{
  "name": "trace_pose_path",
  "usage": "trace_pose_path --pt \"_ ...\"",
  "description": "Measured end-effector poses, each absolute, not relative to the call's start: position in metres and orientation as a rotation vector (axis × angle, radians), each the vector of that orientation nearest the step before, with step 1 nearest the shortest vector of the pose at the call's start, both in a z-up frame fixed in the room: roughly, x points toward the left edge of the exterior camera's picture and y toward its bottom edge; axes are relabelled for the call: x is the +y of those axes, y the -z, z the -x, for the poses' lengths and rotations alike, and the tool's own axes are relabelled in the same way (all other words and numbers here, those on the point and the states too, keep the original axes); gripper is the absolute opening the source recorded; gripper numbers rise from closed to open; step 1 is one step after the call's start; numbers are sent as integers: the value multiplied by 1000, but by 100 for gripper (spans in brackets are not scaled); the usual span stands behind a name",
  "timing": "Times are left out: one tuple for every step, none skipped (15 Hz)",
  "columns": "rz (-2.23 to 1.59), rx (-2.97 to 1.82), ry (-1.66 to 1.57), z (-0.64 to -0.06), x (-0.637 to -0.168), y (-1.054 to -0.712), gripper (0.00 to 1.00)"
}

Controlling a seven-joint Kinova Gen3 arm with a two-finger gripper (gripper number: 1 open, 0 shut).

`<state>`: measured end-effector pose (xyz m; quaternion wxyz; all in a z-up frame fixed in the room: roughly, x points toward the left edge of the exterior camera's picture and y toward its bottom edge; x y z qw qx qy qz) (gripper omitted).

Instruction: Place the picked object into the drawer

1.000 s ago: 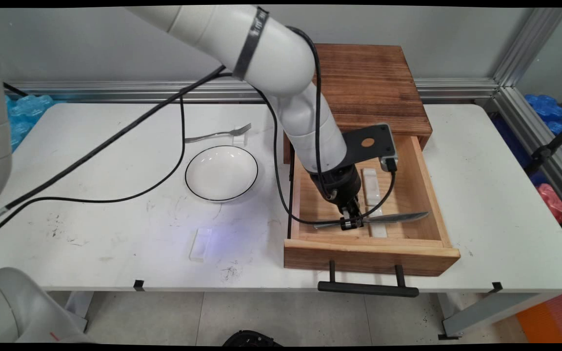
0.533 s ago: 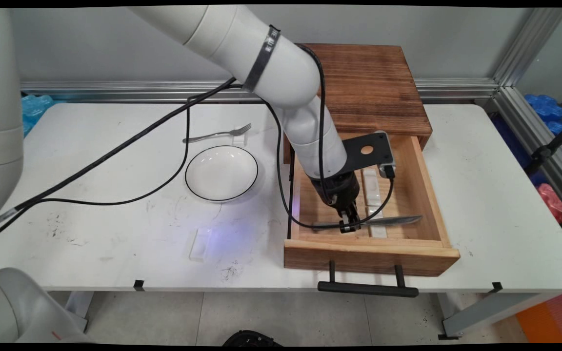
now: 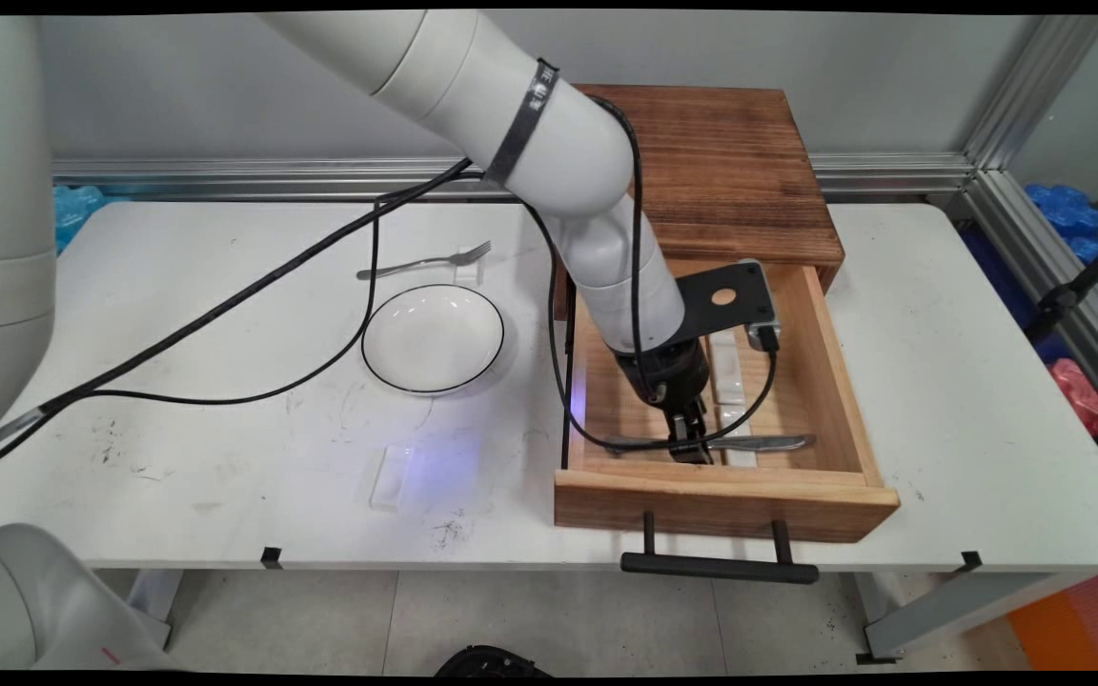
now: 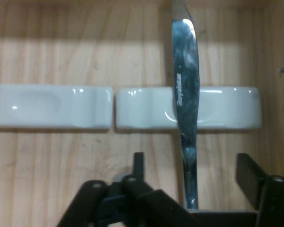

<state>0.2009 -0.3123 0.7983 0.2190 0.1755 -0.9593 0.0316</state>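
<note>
Inside the open drawer (image 3: 825, 381), the gripper (image 3: 689, 448) hovers with jaws spread astride a knife (image 4: 186, 90); its blade lies on a white rest (image 4: 217, 108).

A white bowl (image 3: 433, 338) with a dark rim sat on the desk (image 3: 225, 448), with a fork (image 3: 423, 261) just behind it, tines propped on a small white rest (image 3: 467, 273). A clear little rest (image 3: 391, 477) lay nearer the front edge, and the open wooden drawer (image 3: 726, 495) stuck out from its darker wooden box (image 3: 725, 171), black handle (image 3: 719, 564) hanging past the desk edge.
</note>
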Motion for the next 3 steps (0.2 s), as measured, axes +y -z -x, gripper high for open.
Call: trace_pose_path --pt "-483 -2647 -91 -200 -313 -801 100" --pt "-480 -2641 -95 -200 -314 -804 100" --pt "-475 -2634 -100 -200 -314 -809 100"
